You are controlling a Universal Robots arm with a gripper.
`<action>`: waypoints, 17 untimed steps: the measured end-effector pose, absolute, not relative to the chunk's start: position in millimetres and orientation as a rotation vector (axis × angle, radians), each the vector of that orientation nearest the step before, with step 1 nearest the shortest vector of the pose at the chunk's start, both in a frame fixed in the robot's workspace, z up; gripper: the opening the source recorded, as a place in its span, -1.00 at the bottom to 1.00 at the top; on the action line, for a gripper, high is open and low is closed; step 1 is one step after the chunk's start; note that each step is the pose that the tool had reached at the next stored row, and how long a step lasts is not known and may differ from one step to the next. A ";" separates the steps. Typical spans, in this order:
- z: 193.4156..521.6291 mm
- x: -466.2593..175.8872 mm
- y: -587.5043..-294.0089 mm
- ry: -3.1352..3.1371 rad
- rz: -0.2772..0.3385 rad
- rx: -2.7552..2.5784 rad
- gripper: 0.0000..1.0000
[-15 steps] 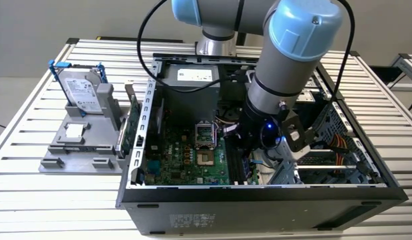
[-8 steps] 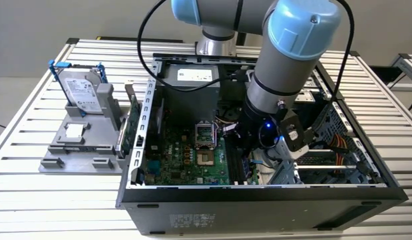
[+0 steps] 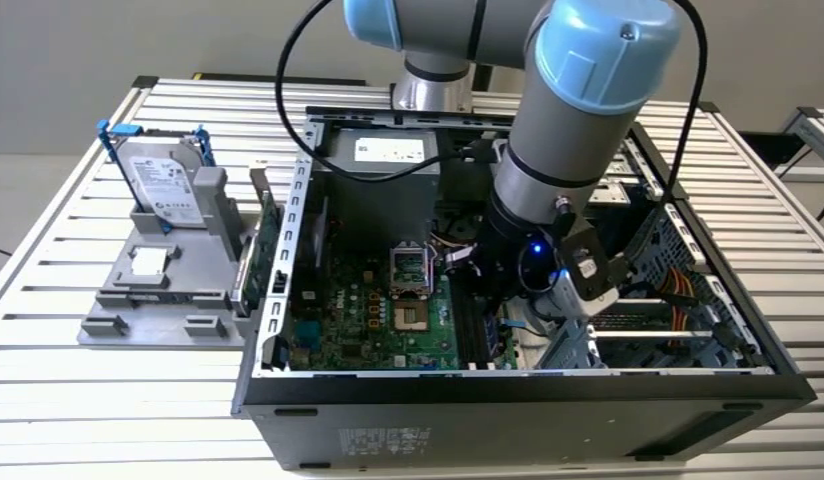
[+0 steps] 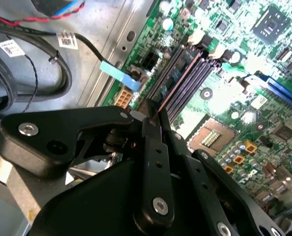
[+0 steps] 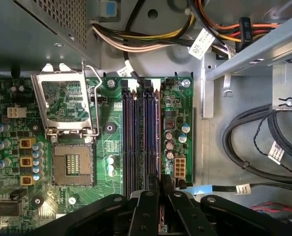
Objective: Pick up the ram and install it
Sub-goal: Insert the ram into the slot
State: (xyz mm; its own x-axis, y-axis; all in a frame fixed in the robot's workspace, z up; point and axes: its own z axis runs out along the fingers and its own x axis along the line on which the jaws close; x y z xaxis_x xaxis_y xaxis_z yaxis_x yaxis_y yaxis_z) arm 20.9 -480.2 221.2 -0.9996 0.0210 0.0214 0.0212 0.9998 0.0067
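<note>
The ram [image 4: 179,78] is a thin dark-blue stick seen edge-on, and my gripper [image 4: 153,120] is shut on it. It runs lengthwise over the dark memory slots [image 5: 141,132] of the green motherboard [image 5: 111,142], at or just above the slot nearest the small capacitors; whether it is seated I cannot tell. In the first wrist view the black fingers [image 5: 148,201] close around the stick's end [image 5: 161,214]. The exterior view has the gripper [image 3: 499,295] low inside the open computer case [image 3: 519,385], right of the processor socket.
An open processor socket [image 5: 69,164] lies beside the slots. Black cables [image 5: 254,142] and coloured wire bundles [image 5: 150,37] run along the case floor. On the exterior view's left, a silver hard drive [image 3: 165,185] and a green card [image 3: 259,265] stand on a grey fixture [image 3: 159,310].
</note>
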 end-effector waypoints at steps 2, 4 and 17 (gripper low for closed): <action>221.3 21.0 -480.3 -3.120 -0.009 -0.033 -1.00; 220.9 21.1 -479.8 -3.120 -0.009 -0.033 -1.00; 218.0 19.8 -478.5 -3.124 -0.009 -0.060 -1.00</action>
State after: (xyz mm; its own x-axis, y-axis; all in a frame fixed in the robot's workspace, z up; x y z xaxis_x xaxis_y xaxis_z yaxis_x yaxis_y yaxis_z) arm 19.8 -478.5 218.0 -0.9991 0.0381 0.0168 0.0382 0.9993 0.0056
